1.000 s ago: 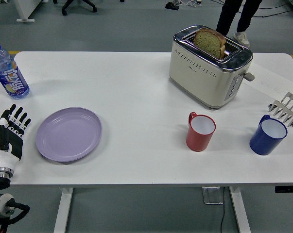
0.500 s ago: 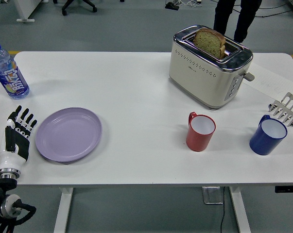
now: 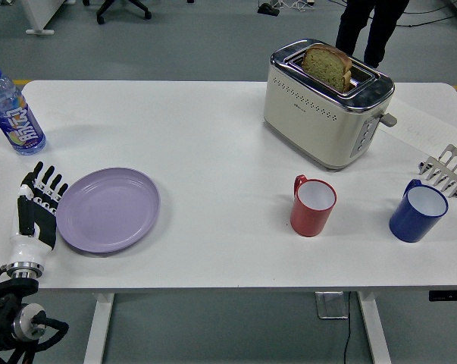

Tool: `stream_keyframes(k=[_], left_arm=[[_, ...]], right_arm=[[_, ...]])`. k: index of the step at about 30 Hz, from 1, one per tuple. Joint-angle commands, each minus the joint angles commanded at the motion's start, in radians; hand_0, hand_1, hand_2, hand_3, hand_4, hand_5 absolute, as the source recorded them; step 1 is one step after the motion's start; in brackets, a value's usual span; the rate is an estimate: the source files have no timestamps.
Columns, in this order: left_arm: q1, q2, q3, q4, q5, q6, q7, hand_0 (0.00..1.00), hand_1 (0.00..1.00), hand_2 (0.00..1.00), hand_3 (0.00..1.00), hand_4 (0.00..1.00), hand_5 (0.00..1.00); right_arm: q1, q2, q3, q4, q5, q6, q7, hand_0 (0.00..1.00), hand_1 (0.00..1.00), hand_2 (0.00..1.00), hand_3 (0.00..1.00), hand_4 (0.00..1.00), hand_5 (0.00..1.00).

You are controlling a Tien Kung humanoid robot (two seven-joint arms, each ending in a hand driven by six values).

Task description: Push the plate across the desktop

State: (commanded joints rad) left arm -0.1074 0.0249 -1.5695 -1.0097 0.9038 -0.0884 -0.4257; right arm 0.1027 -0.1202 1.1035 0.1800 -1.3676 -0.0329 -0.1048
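The left hand [image 3: 37,212] has black segmented fingers, black palm, silver wrist.

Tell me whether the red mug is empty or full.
Empty: the red mug stands upright, its white inside bare to the bottom.

bare table [image 3: 213,152] lies right of the plate [image 3: 108,209] until the red mug [image 3: 313,205].

Lilac plate [image 3: 108,210], red mug [image 3: 312,205], blue mug [image 3: 417,213], cream-and-chrome toaster [image 3: 325,104], black-and-white left hand [image 3: 35,214], white table [image 3: 213,136].
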Motion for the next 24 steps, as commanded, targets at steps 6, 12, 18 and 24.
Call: stream_keyframes(k=[6,12,18,24], left_arm=[[-0.002,-0.011,0.011,0.002,-0.006,0.004,-0.006,0.915,0.955,0.978,0.998,0.46,0.998],[-0.007,-0.015,0.031,0.005,-0.013,0.006,-0.01,0.914,0.953,0.978,0.998,0.46,0.998],[-0.015,-0.025,0.057,0.013,-0.039,0.024,-0.037,0.913,0.953,0.977,0.998,0.461,0.998],[-0.029,-0.025,0.076,0.017,-0.048,0.03,-0.048,0.912,0.95,0.973,0.998,0.46,0.998]], right_arm=[[0.0,-0.001,-0.007,0.0,0.009,-0.001,0.002,0.63,0.581,0.662,0.608,0.176,0.301],[0.001,-0.001,-0.007,0.0,0.006,0.0,0.002,0.631,0.582,0.662,0.609,0.177,0.301],[0.002,-0.002,-0.009,0.0,0.006,0.001,0.003,0.631,0.582,0.662,0.609,0.177,0.3],[0.004,-0.003,-0.012,0.0,0.006,0.002,0.005,0.631,0.582,0.662,0.609,0.177,0.3]])
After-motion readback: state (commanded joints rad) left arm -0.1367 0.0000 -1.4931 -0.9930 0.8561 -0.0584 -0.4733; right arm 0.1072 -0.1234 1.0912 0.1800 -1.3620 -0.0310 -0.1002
